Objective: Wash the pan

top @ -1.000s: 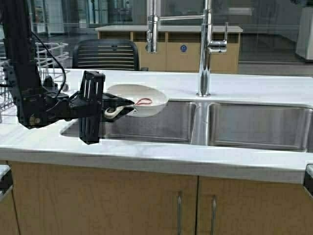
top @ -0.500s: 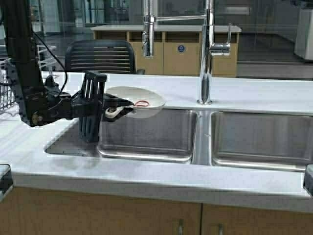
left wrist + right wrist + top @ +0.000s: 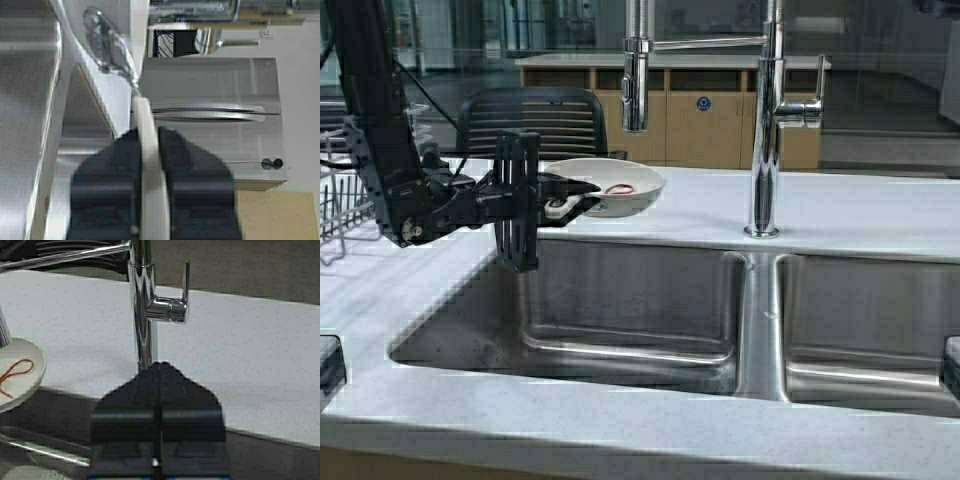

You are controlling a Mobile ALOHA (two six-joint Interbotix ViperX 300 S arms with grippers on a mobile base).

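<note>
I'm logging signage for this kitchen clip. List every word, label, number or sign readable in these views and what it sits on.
No text is readable in any view.
Round blue sticker on the wooden cabinet behind the counter: too small to read.
Red loop mark inside the pan: a mark, not lettering.

The pan (image 3: 608, 187) is small, white, round and shallow, with a red loop mark inside. It sits level, its short handle (image 3: 150, 172) clamped between the left gripper's (image 3: 563, 198) fingers.
</note>
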